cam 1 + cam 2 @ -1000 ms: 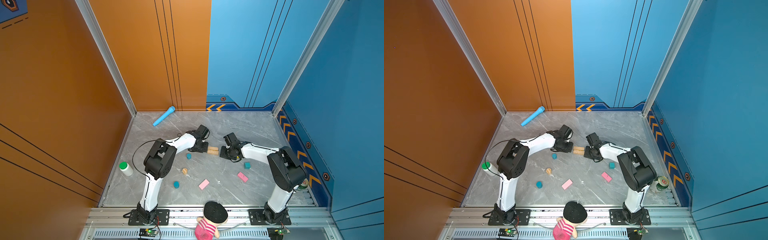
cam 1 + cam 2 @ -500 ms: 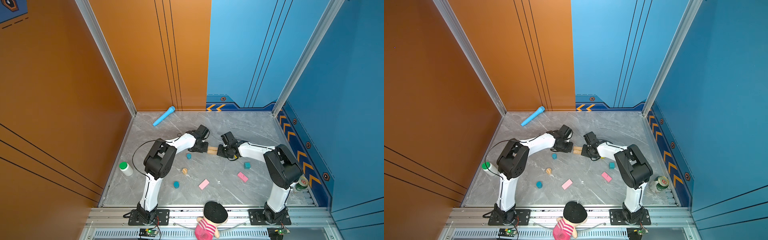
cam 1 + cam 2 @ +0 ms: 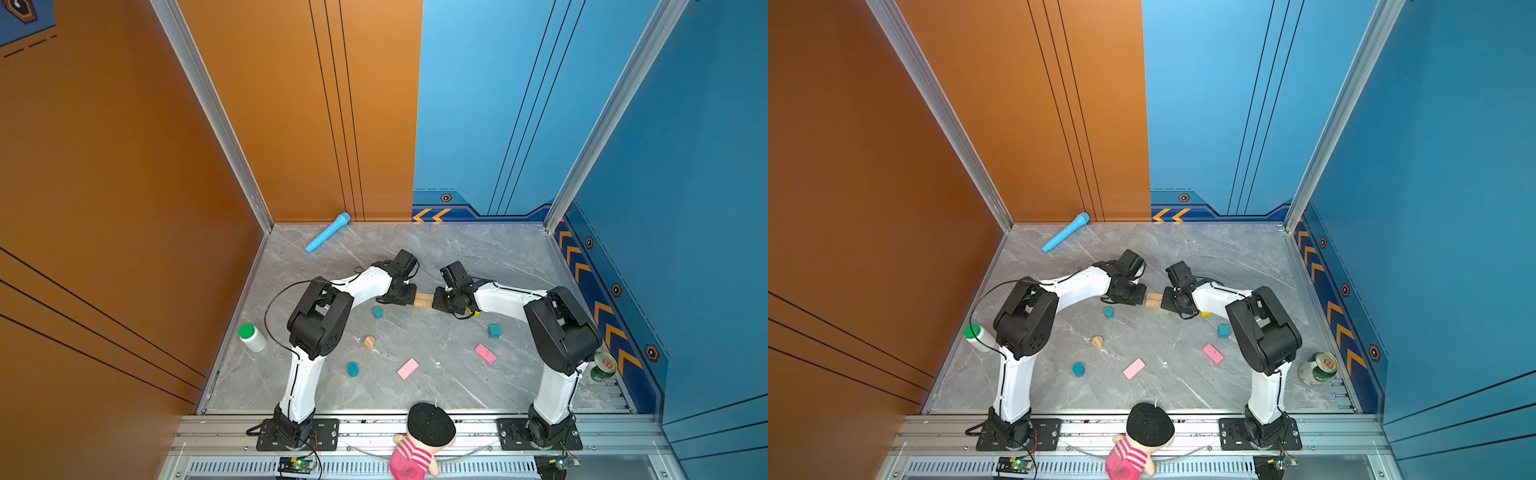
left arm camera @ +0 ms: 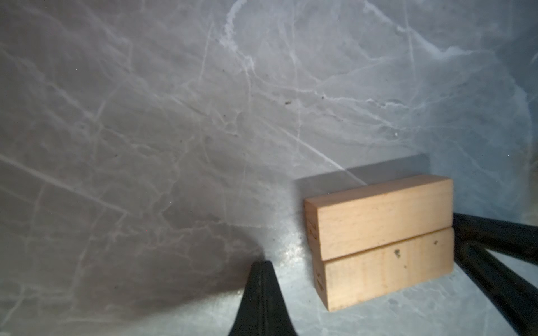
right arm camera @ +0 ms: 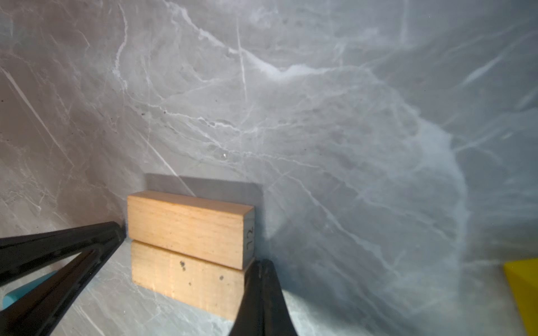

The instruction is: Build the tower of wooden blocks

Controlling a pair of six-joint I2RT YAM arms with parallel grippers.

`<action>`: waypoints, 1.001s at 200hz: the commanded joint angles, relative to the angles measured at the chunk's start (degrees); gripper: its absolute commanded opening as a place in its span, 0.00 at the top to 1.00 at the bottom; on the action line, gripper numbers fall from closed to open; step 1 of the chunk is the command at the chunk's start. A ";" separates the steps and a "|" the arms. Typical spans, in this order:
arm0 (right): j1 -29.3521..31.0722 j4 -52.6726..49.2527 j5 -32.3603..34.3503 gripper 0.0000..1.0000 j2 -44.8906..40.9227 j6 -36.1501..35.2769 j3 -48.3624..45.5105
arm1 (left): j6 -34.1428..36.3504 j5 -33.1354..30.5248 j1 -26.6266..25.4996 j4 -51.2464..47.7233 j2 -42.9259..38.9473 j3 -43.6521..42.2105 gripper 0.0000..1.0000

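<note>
1. Left wrist view gives me two tan bars [image 4: 378,241] lying flat on the grey marbled table [image 4: 145,116], long sides touching and ends flush.
2. My left tool [image 4: 261,272] is pressed together into one black wedge and pinches nothing. Its tip sits just beside one short end of the pair.
3. My right tool [image 5: 262,269] is also pressed together and empty. In the right wrist view its tip sits at the middle of the opposite short end.
4. I cannot tell whether either tip actually touches the wood.
5. In both top views the pair lies mid-table, between the two tool tips.
6. Loose blocks lie apart on the side toward the arm bases: a blue cylinder [image 3: 377,312] near the left tool, a tan cylinder [image 3: 369,342], a second blue cylinder [image 3: 353,369], a pink bar [image 3: 407,368], another pink bar [image 3: 485,353] and a teal cube [image 3: 494,331].
7. A yellow bar [image 5: 522,293] shows at the edge of the right wrist view.
</note>
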 commanded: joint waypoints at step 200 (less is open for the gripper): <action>1.52 -10.18 6.55 1.00 -20.13 -0.28 -10.01 | 0.80 -5.95 0.42 -7.76 -7.04 -7.54 1.00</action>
